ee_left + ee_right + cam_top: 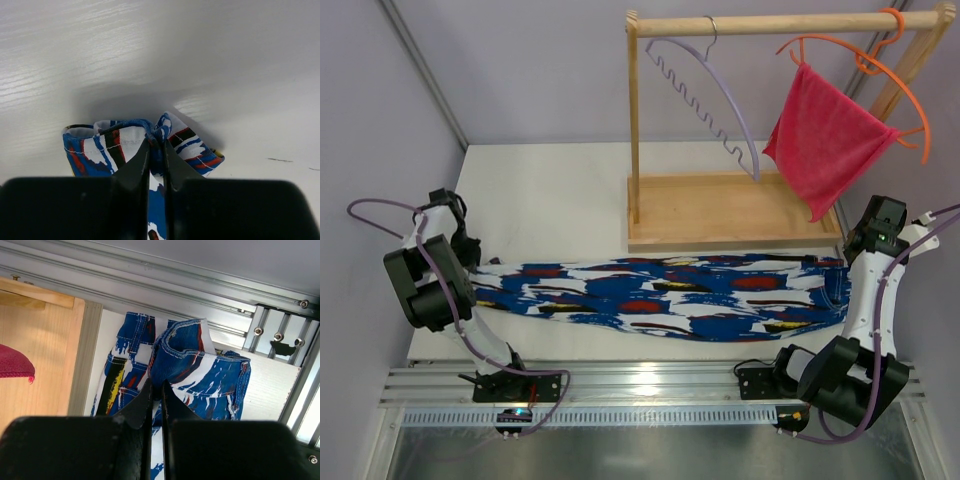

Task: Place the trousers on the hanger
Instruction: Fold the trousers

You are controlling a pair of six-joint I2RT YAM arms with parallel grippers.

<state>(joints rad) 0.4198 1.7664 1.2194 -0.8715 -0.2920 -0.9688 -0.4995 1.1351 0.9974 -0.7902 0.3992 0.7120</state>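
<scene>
Across the desk (550, 200), 6 o'clock of the hanger (732, 100), the trousers (660, 295) lie stretched, ends pinched by closed left pincer (156, 144) and right pincer (156, 386); thin bites may slip when lifted.

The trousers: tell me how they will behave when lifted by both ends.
Likely floppy: the trousers lie flat and bunch where the left gripper and right gripper pinch them. The middle would probably sag.

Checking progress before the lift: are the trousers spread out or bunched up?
Spread lengthwise: the trousers lie stretched across the table, one end pinched by the left gripper, the other by the right gripper.
</scene>
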